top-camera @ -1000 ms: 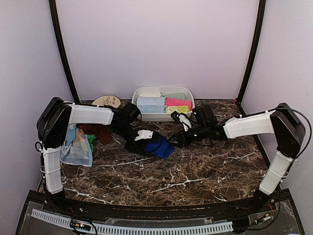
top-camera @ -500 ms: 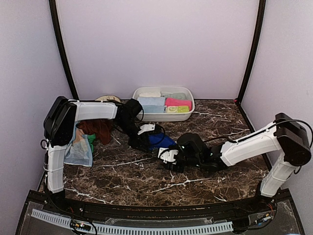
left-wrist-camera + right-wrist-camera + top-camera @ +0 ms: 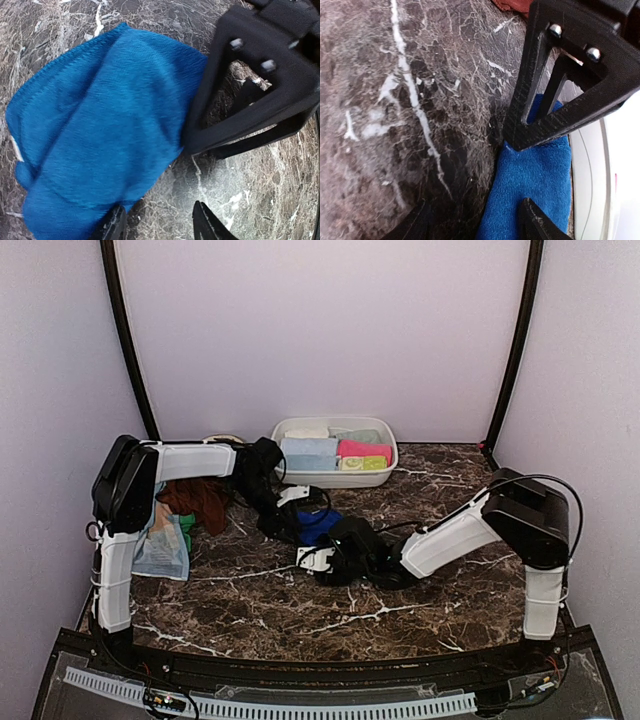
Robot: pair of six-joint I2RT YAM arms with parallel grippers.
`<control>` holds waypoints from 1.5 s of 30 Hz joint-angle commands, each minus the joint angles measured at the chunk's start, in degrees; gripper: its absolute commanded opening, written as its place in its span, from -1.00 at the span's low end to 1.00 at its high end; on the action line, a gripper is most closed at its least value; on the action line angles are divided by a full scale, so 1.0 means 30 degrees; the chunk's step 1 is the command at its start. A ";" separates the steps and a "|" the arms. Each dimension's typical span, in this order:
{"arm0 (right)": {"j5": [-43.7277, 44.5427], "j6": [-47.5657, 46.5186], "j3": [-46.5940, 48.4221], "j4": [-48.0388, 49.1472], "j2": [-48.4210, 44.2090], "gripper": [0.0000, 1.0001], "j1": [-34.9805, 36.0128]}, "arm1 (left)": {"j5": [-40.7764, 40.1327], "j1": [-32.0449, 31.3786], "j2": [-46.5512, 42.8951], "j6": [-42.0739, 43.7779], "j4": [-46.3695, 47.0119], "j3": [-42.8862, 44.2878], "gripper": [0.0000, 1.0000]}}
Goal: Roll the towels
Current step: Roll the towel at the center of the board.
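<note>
No words, labels, brand marks, numbers or signs can be read in any of the views.

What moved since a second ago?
The right gripper swung from behind the blue towel, near the tub, round to the towel's near side, toward the left. No grab or drop shows. The left gripper stayed at the towel. The tub and the towel pile stayed put.
</note>
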 commanded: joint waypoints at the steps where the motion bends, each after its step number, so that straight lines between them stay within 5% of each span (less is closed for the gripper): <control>1: -0.0248 0.2081 0.2466 -0.0648 0.1618 0.10 -0.1262 | 0.0730 0.0247 -0.0018 -0.0415 -0.1046 0.0658 -0.05; 10: -0.3755 0.9647 0.4730 -0.6118 0.1938 -0.38 -0.3771 | 0.1644 0.2962 -0.2443 -0.0104 -0.0738 -0.2181 0.09; 19: -1.2370 1.7314 0.5217 -0.6357 0.1806 -0.73 -0.6823 | 0.0337 0.3487 -0.6589 0.0585 0.1950 -0.6852 0.12; 26: -1.3056 1.6481 0.3377 -0.3527 -0.0903 0.19 -0.6801 | 0.0428 0.3447 -0.6785 0.0176 0.2034 -0.7014 0.12; 35: -0.9509 1.3308 0.2706 -0.4225 -0.4344 0.29 -0.7057 | -0.0196 0.2992 -0.5530 -0.2882 0.4329 -0.5832 0.12; 45: -0.6712 1.1429 0.0735 -0.4300 -0.6903 0.26 -0.8734 | -0.1629 0.0532 -0.1482 -0.4860 0.6426 -0.0838 0.04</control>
